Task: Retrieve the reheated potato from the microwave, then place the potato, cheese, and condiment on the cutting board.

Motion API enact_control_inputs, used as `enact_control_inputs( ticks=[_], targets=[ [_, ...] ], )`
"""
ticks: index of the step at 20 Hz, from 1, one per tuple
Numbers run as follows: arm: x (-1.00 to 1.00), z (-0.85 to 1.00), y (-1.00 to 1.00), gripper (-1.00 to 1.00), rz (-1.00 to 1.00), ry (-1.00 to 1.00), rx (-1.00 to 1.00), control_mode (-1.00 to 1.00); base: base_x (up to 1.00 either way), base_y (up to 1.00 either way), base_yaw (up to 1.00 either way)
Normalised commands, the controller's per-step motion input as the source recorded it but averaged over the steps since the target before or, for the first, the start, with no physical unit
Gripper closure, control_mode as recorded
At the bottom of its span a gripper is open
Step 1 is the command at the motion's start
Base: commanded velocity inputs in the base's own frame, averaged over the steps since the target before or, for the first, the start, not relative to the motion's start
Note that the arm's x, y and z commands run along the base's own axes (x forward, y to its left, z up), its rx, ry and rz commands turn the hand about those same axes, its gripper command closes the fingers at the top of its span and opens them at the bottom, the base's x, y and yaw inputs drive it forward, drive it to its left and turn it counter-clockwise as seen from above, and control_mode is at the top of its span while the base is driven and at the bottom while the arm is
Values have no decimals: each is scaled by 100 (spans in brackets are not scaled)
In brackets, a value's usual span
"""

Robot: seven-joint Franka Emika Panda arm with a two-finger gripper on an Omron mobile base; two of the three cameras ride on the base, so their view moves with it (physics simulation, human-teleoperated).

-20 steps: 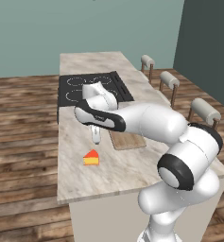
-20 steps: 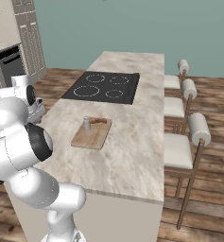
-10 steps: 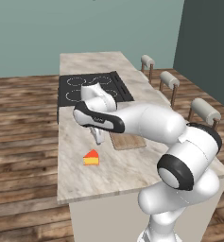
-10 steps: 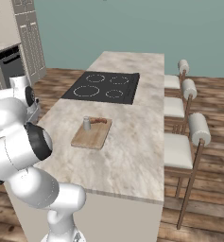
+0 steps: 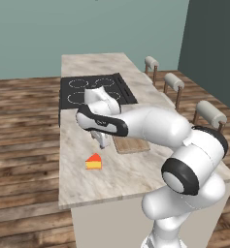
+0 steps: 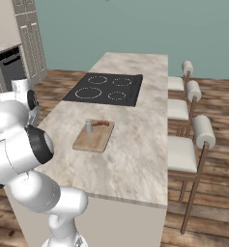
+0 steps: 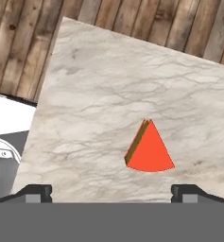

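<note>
Parked at the long marble island [image 6: 135, 140], which has loads of bare stone around everything. The stovetop [image 6: 104, 88] sits at the far half, well clear of where I'm working. The cutting board [image 6: 93, 138] lies mid-counter with the condiment [image 6: 88, 126] standing upright on its far corner and what I take to be the potato [image 6: 101, 123] just beside it (too small to be sure), so two of three look done. The cheese [image 5: 93, 161] is the leftover, sitting alone on the stone near the island's left edge, short of the board. My gripper [image 7: 111, 191] hangs just beyond it, on the stovetop side, fingers spread as wide as they go and holding nothing, wedge ahead of them and off toward the right one. I need to move over it before dropping down, nothing is crowding it.
</note>
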Motion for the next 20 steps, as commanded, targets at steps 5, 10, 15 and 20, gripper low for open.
enact_control_inputs(
  ticks=[5,10,15,20],
  targets=[
    [2,-13,0,-100,0,-4,4,-100,0,0,0],
    [19,-16,1,-100,0,-9,0,-100,0,0,0],
    [28,-11,5,-100,0,0,0,-100,0,0,0],
    [18,-6,14,-100,-1,0,7,-100,0,0,0]
  ],
)
